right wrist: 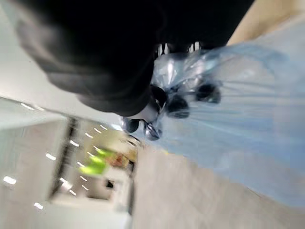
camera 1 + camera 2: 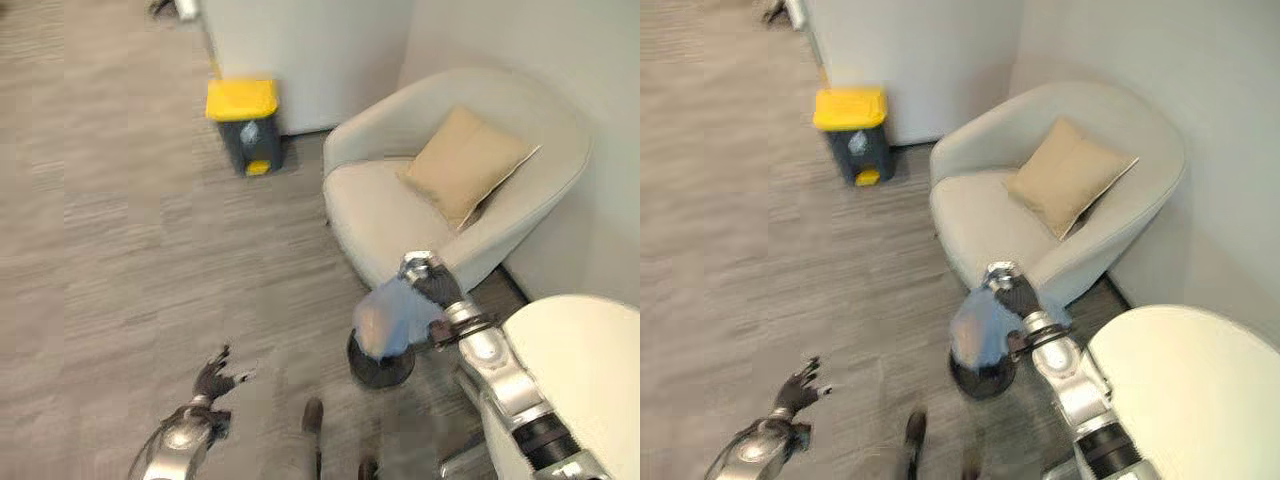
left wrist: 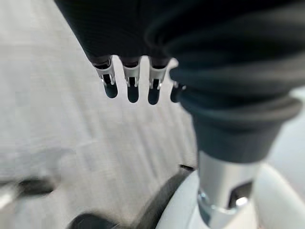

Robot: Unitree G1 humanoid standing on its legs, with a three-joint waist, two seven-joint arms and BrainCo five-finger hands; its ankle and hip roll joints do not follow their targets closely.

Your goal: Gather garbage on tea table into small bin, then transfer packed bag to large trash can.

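**Bag in right hand, large can far across the floor**

Fingers of the right hand (image 2: 432,283) are curled round the gathered neck of a pale blue translucent bag (image 2: 392,318); the right wrist view shows the dark fingertips (image 1: 177,104) pinching the bunched plastic, with the rest of the bag (image 1: 248,119) spreading away past them. The bag hangs below the hand, in front of the lower edge of a cream armchair (image 2: 450,180). Directly under the bag sits a small round dark bin (image 2: 380,365) on the floor, its rim partly hidden by the plastic; whether the bag's bottom touches the bin cannot be told.

A tan cushion (image 2: 465,160) leans tilted against the armchair's back. At the near right corner of the scene a pale round table top (image 2: 580,370) shows, just beside the right forearm.

The large trash can (image 2: 245,125), dark grey with a yellow lid and a yellow pedal, stands against the foot of a white wall (image 2: 310,50), well apart from the bag and to the left of the armchair. Grey wood-grain floor (image 2: 120,250) lies between them.

The left hand (image 2: 215,378) hangs low over the floor near the bottom edge of the left eye view, holding nothing, its fingers spread and loosely extended; its own wrist view shows a row of straight dark-tipped fingers (image 3: 132,90) above bare floor.
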